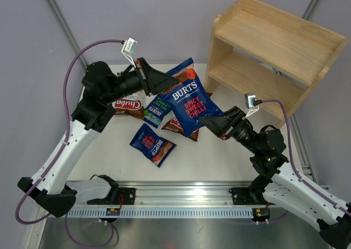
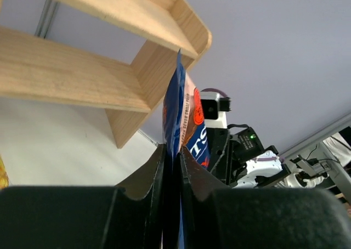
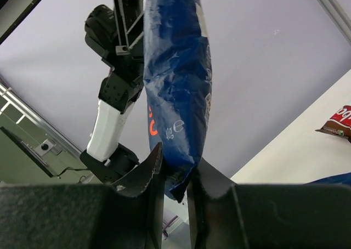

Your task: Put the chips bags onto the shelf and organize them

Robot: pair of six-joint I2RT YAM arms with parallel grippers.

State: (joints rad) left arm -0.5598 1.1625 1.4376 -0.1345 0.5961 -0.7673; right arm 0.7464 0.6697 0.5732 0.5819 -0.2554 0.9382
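Tension matters: your left tool [image 1: 167,83] pinches the raised Burts bag [image 1: 189,103] at its 10 o'clock edge, your right tool [image 1: 205,121] its 5 o'clock corner, so free one side before swinging toward the shelf [image 1: 258,79] at 2 o'clock.

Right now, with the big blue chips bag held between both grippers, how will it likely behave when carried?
Probably floppy: the blue chips bag bulges and bends between the left gripper and right gripper. Likely light, since thin edge pinches hold it. Its glossy film may slip.
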